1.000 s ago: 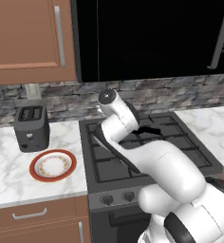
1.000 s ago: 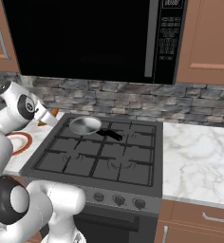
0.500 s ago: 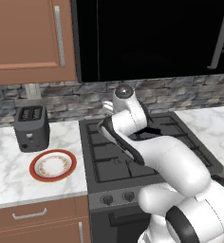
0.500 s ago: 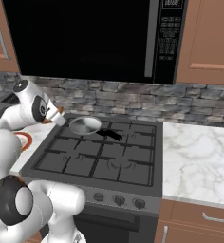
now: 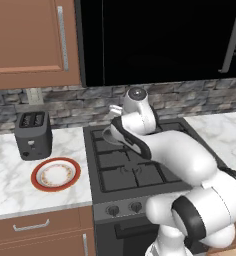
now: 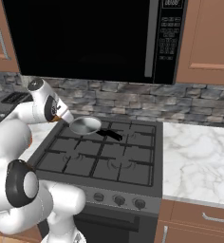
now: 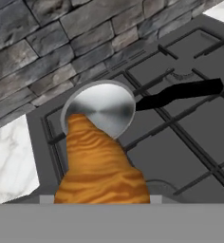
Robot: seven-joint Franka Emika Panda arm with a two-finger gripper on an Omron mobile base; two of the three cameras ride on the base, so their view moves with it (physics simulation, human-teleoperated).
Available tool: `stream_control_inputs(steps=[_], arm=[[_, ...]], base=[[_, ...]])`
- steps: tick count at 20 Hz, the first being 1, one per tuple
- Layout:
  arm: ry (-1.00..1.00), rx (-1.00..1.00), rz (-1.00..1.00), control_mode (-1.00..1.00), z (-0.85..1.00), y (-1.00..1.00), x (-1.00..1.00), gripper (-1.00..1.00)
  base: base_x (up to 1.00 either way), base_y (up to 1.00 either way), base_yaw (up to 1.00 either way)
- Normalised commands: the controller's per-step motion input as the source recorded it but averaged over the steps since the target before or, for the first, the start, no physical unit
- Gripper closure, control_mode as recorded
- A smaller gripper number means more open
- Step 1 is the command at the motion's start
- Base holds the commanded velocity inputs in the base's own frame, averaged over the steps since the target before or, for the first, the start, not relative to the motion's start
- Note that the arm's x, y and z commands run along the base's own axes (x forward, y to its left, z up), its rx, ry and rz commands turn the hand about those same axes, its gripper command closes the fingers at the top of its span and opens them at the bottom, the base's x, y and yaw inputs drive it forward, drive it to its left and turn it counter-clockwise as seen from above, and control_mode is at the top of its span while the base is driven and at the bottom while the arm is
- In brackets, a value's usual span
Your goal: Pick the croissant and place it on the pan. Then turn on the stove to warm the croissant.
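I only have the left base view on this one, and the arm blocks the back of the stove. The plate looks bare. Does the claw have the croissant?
Observer: Yes. In the hand view the croissant sits in the claw's grip, its tip overlapping the near rim of the pan.
Operator: Anything in the pan already?
Observer: No, its silver base is bare. It stands on the back left burner of the stove.
Operator: Where is the claw relative to it?
Observer: In the right base view the claw is close beside the pan's left rim.
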Motion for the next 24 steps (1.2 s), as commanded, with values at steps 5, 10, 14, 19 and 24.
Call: stream_control_inputs(steps=[5,10,14,19,24], arm=[[0.00,0.00,0.03,-1.00,-0.25,0.00,0.28,1.00],[0.00,0.00,0.00,-1.00,-0.29,-0.02,0.25,1.00],[0.00,0.00,0.00,-1.00,-0.22,-0.01,0.32,1.00],[0.00,0.01,0.00,-1.00,-0.12,-0.05,0.34,1.00],[0.00,0.00,0.00,-1.00,-0.17,-0.05,0.30,1.00]], base=[[0.00,0.00,0.00],[0.00,0.00,0.00],[0.00,0.00,0.00],[0.00,0.00,0.00],[0.00,0.00,0.00]])
